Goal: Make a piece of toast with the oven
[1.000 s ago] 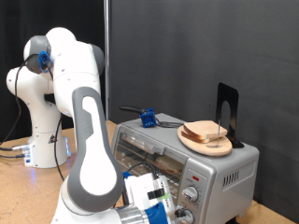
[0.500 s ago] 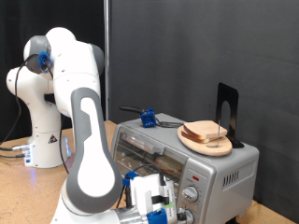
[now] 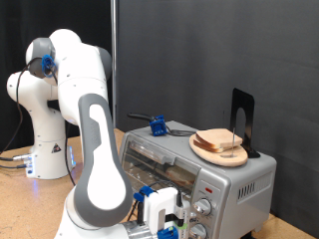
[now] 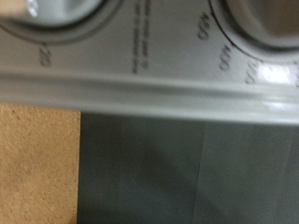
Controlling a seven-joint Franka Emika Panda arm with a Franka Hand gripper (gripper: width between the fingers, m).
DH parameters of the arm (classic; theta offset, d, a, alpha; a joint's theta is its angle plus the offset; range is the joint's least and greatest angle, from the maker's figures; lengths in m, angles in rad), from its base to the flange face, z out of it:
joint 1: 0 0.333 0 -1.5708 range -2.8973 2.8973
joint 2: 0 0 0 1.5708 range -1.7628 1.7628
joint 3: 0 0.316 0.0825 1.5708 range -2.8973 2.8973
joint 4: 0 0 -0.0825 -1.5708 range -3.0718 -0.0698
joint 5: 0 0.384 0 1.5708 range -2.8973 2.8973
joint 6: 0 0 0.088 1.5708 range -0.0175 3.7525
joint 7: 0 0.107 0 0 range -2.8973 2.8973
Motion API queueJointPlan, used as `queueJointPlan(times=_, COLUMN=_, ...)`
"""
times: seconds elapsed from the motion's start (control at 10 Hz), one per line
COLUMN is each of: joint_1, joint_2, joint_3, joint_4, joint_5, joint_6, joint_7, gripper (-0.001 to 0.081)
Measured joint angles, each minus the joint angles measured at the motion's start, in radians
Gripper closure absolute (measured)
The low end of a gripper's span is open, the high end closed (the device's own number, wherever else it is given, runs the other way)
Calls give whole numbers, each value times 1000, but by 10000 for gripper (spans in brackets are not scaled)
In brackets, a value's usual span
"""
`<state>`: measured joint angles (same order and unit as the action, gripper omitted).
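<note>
The silver oven (image 3: 239, 181) stands on the table at the exterior view's right, glass door shut. A tan shape shows behind the glass (image 3: 177, 175); I cannot tell if it is the piece of toast. Matching bread slices (image 3: 217, 140) are piled on a round wooden plate (image 3: 235, 159) on the oven's top. My gripper (image 3: 169, 221) is low in front of the oven, close to its round knobs (image 3: 204, 207). The wrist view is blurred, its upper half filled by the oven's front panel (image 4: 149, 65) with dial numbers (image 4: 222, 58); no fingers show there.
A black stand (image 3: 242, 115) rises behind the plate. A small blue and black object lies on the oven's top at the back. The arm's white base (image 3: 45, 149) is at the exterior view's left, before a black curtain. The wooden tabletop (image 4: 37, 168) shows below the panel.
My gripper has turned, staying close to the oven's knobs. The oven, plate and bread have not moved.
</note>
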<state>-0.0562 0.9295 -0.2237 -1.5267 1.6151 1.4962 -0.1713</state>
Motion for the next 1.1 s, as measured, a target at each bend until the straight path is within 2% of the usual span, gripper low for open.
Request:
queueJointPlan(times=0.1, joint_1=0, joint_2=-5, joint_3=0, joint_4=-11, joint_5=-10, joint_6=0, joint_7=14, gripper=187)
queueJointPlan(times=0.2, joint_1=0, joint_2=-6, joint_3=0, joint_4=-14, joint_5=-14, joint_6=-1, joint_7=36, gripper=187)
queueJointPlan(times=0.3, joint_1=0, joint_2=-6, joint_3=2, joint_4=-14, joint_5=-14, joint_6=-1, joint_7=43, gripper=58)
queueJointPlan(times=0.4, joint_1=0, joint_2=-6, joint_3=5, joint_4=-10, joint_5=-13, joint_6=-1, joint_7=39, gripper=58)
queueJointPlan(times=0.5, joint_1=1, joint_2=-6, joint_3=7, joint_4=-1, joint_5=-12, joint_6=-1, joint_7=35, gripper=10)
queueJointPlan(times=0.6, joint_1=0, joint_2=-5, joint_3=7, joint_4=10, joint_5=-12, joint_6=0, joint_7=31, gripper=0)
queueJointPlan(times=1.1, joint_1=-1, joint_2=9, joint_3=7, joint_4=50, joint_5=-16, joint_6=-11, joint_7=32, gripper=-2)
